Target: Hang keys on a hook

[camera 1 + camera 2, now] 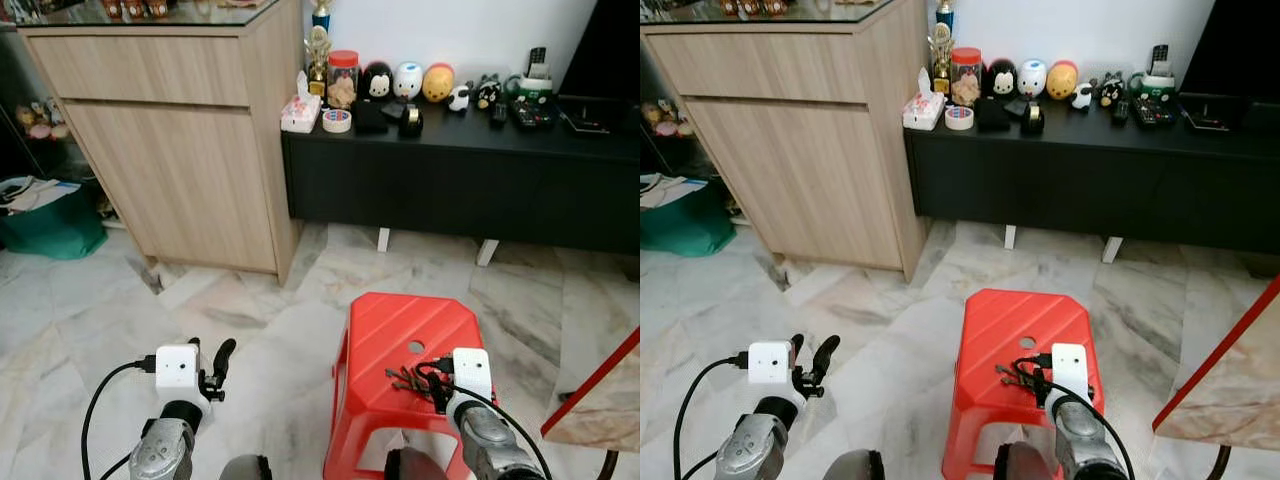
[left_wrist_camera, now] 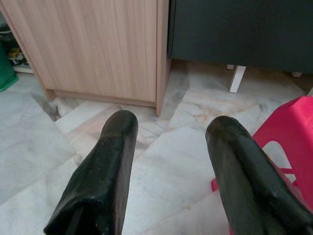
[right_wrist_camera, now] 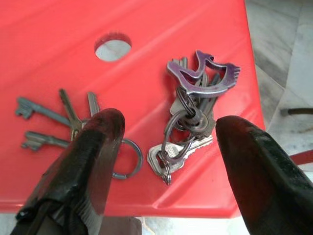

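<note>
In the left eye view, the right claw [image 1: 437, 385] hovers over the red stool [image 1: 385, 330], where the keys [image 1: 402, 379] lie. The left claw [image 1: 217, 366] hangs beside the stool, fingers spread. In the right wrist view, spread fingers [image 3: 93, 147] straddle the keys [image 3: 188, 122] near the stool's hole [image 3: 113, 47].

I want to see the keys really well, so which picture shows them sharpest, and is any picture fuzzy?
Right wrist view: keys sharp and bright on the red stool, between the right gripper's blurry open fingers. Left eye view: keys tiny, evenly lit. Left wrist view: left gripper's fingers soft, close up.
</note>
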`<state>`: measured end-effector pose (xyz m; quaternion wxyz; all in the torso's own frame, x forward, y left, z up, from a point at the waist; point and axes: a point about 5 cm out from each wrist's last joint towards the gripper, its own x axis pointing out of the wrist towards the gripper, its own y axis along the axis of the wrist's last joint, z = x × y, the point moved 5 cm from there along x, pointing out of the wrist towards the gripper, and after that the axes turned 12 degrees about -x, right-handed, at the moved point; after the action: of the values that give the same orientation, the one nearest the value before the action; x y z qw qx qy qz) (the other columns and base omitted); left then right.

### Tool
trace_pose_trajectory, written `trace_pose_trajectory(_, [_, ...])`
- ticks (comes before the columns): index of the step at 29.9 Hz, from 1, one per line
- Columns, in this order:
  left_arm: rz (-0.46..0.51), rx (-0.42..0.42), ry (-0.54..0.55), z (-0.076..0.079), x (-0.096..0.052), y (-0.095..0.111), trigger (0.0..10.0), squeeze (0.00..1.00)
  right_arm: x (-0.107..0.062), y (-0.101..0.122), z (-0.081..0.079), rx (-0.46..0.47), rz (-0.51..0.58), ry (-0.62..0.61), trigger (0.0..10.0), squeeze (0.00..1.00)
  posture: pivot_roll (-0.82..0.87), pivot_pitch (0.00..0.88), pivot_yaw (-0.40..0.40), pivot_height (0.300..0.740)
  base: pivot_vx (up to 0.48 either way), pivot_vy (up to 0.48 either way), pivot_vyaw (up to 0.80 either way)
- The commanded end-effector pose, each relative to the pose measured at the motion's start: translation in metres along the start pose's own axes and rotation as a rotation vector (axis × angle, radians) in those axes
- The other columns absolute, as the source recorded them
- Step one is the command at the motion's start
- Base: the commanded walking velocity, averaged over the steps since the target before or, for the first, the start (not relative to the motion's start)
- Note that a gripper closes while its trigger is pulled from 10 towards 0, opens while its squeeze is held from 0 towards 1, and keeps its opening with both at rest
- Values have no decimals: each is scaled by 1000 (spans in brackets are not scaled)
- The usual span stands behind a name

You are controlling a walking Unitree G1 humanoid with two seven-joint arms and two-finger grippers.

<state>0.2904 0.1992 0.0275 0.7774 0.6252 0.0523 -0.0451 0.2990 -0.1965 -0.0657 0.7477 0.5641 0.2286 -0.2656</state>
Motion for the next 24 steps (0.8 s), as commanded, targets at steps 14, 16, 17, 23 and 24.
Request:
trace_pose_trajectory(14, [-28, 5, 12, -3, -1, -6, 10000, 0, 1, -9, 10, 5, -64, -46, 4863, 0, 35, 44, 7, 618, 0, 0, 0])
trace_pose_trajectory(16, [-28, 4, 12, -3, -1, -6, 10000, 0, 1, -9, 11, 7, -65, -48, 4627, 0, 36, 45, 6, 618, 0, 0, 0])
trace_pose_trajectory(17, [-27, 3, 13, -3, -2, -6, 10000, 0, 1, -10, 13, 9, -66, -55, 2118, 0, 37, 47, 6, 618, 0, 0, 0])
trace_pose_trajectory(23, [-26, 3, 14, -4, -3, -6, 10000, 0, 1, -12, 13, 13, -79, -55, 10000, 0, 39, 57, 8, 618, 0, 0, 0])
trace_pose_trajectory(24, [-26, 3, 14, -4, -3, -6, 10000, 0, 1, -12, 13, 13, -79, -55, 10000, 0, 39, 57, 8, 618, 0, 0, 0])
